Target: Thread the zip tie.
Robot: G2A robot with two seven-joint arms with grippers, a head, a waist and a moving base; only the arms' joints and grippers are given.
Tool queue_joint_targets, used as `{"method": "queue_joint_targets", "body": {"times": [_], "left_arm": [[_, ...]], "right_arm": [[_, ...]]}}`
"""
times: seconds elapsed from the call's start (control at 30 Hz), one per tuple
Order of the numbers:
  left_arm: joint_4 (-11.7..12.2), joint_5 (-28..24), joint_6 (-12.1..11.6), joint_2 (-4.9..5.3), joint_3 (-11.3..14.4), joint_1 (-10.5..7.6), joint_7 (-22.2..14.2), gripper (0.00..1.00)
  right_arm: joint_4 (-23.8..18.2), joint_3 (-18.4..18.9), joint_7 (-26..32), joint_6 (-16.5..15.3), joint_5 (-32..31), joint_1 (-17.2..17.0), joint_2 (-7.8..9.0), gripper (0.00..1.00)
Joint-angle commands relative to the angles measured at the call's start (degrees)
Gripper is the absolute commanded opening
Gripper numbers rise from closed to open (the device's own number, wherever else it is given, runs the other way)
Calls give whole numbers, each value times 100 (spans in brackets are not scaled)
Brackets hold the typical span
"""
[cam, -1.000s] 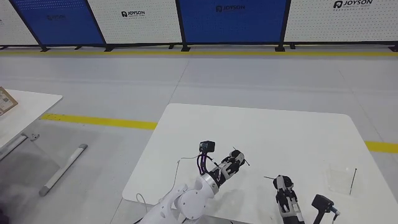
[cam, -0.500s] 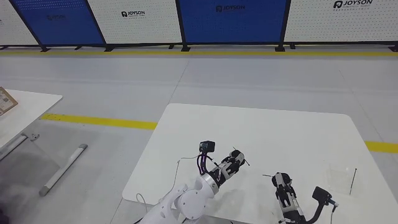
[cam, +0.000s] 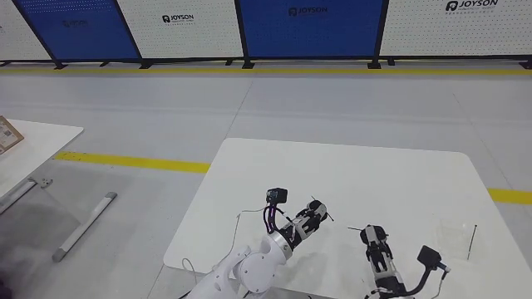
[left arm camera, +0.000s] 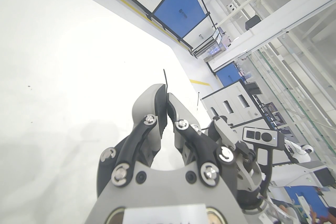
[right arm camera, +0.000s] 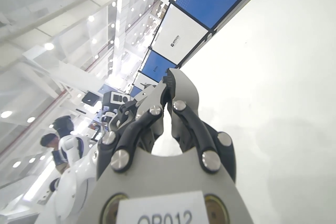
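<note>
The left gripper (left arm camera: 167, 95) is shut tight on the zip tie (left arm camera: 165, 78); its two dark pads press together with the thin black tie pinched between them; a short end of the tie sticks out past the fingertips; from the top view, thin black ends show on both sides of this gripper's tip, so the tie lies across the pinch; the gripper is held well above the white table (cam: 349, 166), near the edge closest to the robot

The right gripper (right arm camera: 168, 79) is closed too; its toothed pads meet with no gap; I cannot tell if it has hold of anything, as nothing shows between the pads in its own wrist view; in the top view a small black line (cam: 355, 230) pokes out by its tip, toward the left gripper, but I cannot tell if it is pinched or just close by; this gripper is near the left one, on its right side, and the two do not touch

A clear box (cam: 453, 237) rests far off on the right side of the table; a thin black strip (cam: 472, 242) is just beside it, well apart from both grippers
</note>
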Motion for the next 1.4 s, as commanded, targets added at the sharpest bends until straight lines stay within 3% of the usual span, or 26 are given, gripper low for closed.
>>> {"method": "queue_joint_targets", "body": {"times": [0.0,0.17,0.53,0.77,0.9,0.97,1.2,1.37], "left_arm": [[0,0,0,0,0,0,0,0],[0,0,0,0,0,0,0,0],[0,0,0,0,0,0,0,0],[0,0,0,0,0,0,0,0],[0,0,0,0,0,0,0,0],[0,0,0,0,0,0,0,0],[0,0,0,0,0,0,0,0],[0,0,0,0,0,0,0,0]], "right_arm": [[107,-70,-123,25,101,106,-64,0],[442,-319,-206,215,198,371,-229,0],[437,-315,-154,201,212,379,-242,0],[492,132,300,-1028,1138,119,-237,0],[582,247,195,-1254,1292,59,-276,0],[655,231,24,-992,1053,93,-308,0],[655,231,24,-992,1053,93,-308,0],[729,27,121,-647,766,178,-395,0]]}}
